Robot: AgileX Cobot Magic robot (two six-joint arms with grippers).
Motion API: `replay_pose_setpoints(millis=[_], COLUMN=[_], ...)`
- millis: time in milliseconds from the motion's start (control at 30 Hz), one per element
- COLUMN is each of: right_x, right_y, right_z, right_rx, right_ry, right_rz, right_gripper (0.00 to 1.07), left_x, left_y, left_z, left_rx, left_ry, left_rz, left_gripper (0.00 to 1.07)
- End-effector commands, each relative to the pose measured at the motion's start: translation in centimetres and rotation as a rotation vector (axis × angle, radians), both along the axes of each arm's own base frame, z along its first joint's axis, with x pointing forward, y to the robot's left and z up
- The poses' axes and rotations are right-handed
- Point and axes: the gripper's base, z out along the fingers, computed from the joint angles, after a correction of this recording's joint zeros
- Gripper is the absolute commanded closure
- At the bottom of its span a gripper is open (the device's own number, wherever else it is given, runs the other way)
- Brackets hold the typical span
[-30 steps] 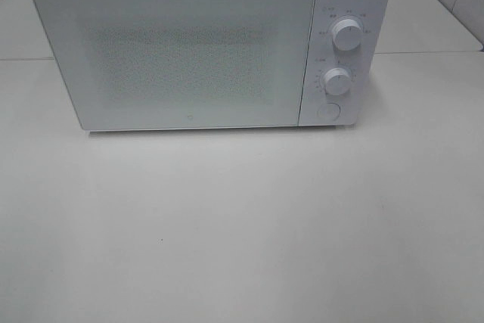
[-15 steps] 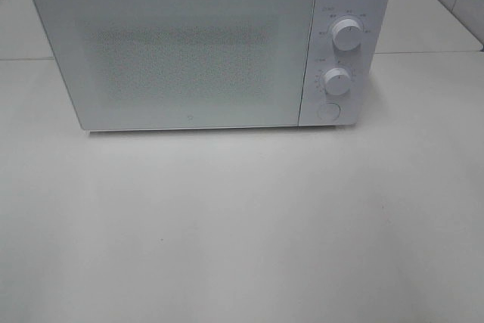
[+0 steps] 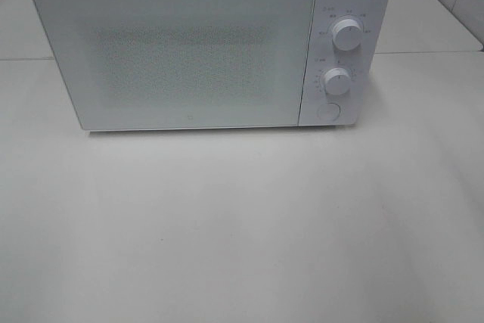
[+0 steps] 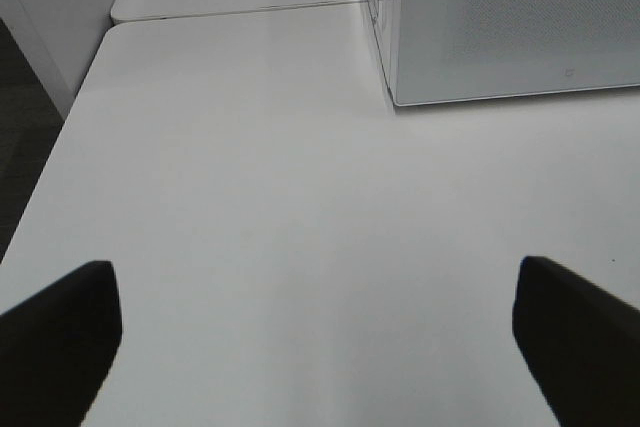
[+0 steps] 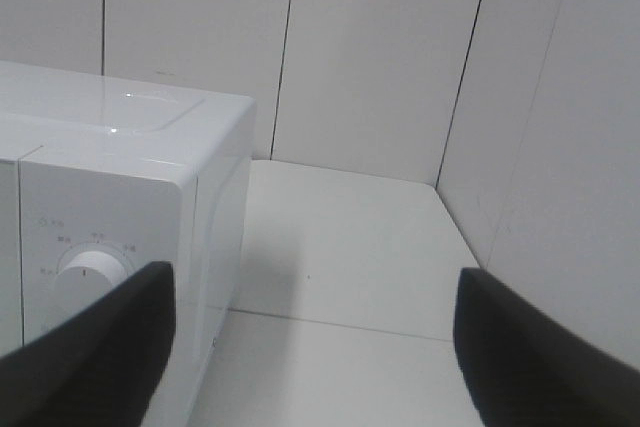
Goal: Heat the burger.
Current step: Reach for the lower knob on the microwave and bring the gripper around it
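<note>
High view: white microwave sat toward 12 o'clock on the pale table, front facing the camera, door shut and its speckled window too cloudy to see through. Control panel lay on the 3 o'clock side of the door, with the upper knob at 12 o'clock of the lower knob and a round button just under that, at its 6 o'clock. A thin seam crossed the table behind the microwave. No arm showed in this view. Burger: its place could not be told from any view. Left wrist view: left gripper hung over the table with its two dark fingers spread wide and nothing between them. One front corner of the microwave stood well ahead of the fingers, apart from them. The table edge and a darker floor ran past on one side. Right wrist view: right gripper was spread too, fingers far apart and gripping nothing. It was level with the control panel, the upper knob just beyond one fingertip; contact could not be judged. Panelled wall closed the scene behind.
</note>
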Motion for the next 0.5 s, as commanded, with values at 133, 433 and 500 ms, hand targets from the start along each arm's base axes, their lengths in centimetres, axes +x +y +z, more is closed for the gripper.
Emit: replay_pose_setpoints(millis=[133, 433, 500], right_x=[0.8, 2.4, 2.8], right_y=[0.2, 0.8, 1.1], right_z=[-2.7, -5.2, -5.8], right_rx=[0.030, 0.025, 0.023], right_ry=[-0.070, -0.030, -0.030], right_rz=[0.026, 0.084, 0.116], right_gripper=[0.31, 0.06, 0.06], left_x=[-0.3, -0.3, -0.3], left_y=[0.0, 0.0, 0.0], left_z=[0.0, 0.0, 0.0], left_rx=[-0.005, -0.005, -0.005], left_ry=[-0.022, -0.022, -0.022], left_rz=[0.009, 0.009, 0.009], left_gripper=[0.06, 0.06, 0.06])
